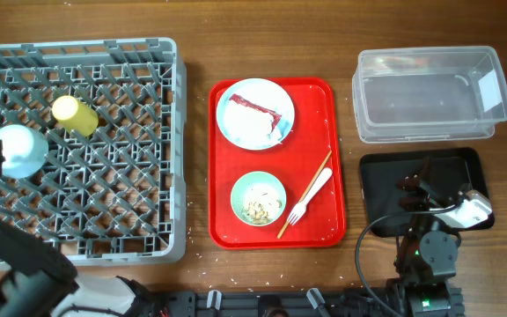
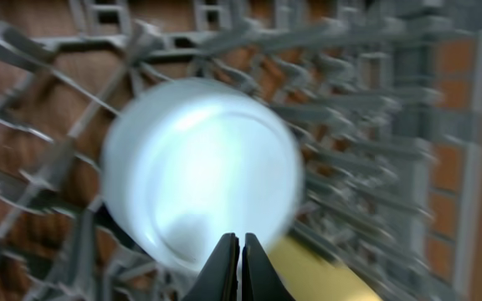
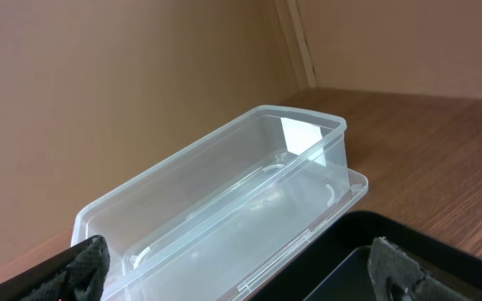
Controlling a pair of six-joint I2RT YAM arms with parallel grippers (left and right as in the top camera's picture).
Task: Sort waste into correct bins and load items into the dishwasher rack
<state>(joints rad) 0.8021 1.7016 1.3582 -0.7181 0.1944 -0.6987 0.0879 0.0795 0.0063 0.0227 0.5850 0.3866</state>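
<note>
The left claw point(image 2: 241, 266) was pinched together on nothing, just above the pale blue bowl point(image 2: 201, 171) in the dishwasher rack point(image 2: 366, 100), beside the yellow cup point(image 2: 325, 272). Light, stiff, slick: its rim looked the surest hold. The right claw point(image 3: 237, 267) gaped over the black tray point(image 3: 442, 251).

Overhead looks straight down; left wrist close above rack point(image 2: 375, 100), right wrist low facing tub point(image 3: 224, 192)

No writing can be read anywhere; the white label point(image 1: 489, 86) on the clear tub point(image 1: 412, 99), near the worktop's far right corner, shows no legible letters or numbers.
</note>
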